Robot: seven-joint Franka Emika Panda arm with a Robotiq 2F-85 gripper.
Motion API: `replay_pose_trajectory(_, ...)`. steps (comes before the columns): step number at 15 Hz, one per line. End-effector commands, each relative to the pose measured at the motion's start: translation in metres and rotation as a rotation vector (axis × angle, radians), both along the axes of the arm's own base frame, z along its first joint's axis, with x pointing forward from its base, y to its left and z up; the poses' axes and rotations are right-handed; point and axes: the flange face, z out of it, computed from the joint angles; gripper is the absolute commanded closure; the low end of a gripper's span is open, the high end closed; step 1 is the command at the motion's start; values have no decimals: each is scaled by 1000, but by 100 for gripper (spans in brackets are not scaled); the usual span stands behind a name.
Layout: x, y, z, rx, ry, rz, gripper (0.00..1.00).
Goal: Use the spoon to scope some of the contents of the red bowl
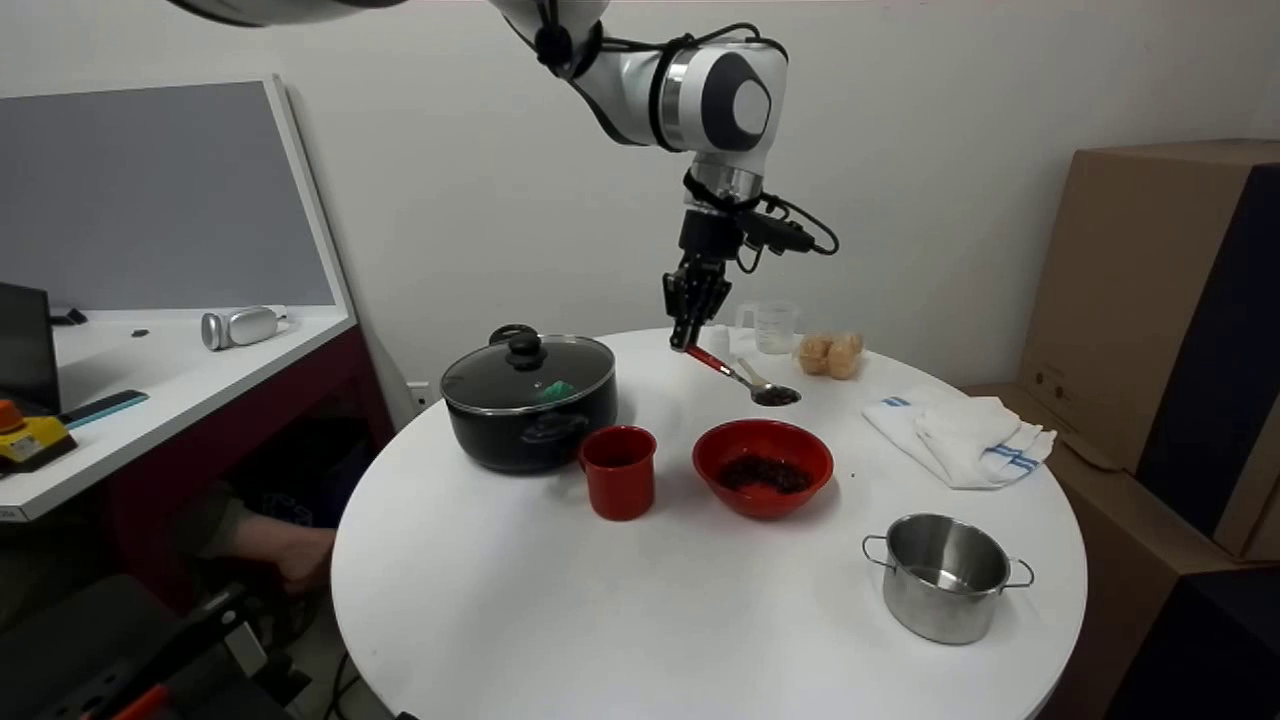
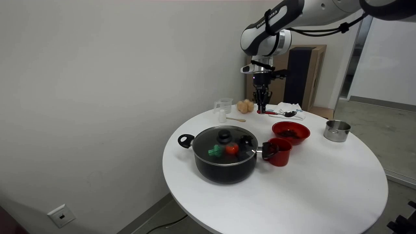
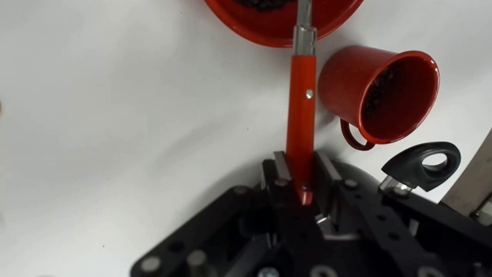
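Wrist view shows your gripper (image 3: 301,165) pinching the spoon (image 3: 301,96) by its handle end, likely for reach; it hangs near the red bowl (image 1: 720,452), roughly level, presumably so its dark contents (image 1: 775,396) don't spill.

In an exterior view I can read pale lettering (image 2: 260,24) on the arm (image 2: 292,16): "FRANK", then a black strap (image 2: 268,24) across it, then "MIKA". A label (image 1: 12,514) on the side desk (image 1: 190,375) is too small for me to make out.
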Motion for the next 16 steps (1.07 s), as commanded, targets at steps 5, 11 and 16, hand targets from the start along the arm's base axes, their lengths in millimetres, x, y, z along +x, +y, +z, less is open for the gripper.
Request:
replay_pose_trajectory(5, -2, 5, 3, 17, 46, 16, 95)
replay_pose_trajectory(11, -3, -6, 15, 97, 59, 7, 95)
replay_pose_trajectory(16, 2, -24, 35, 217, 5, -44, 95)
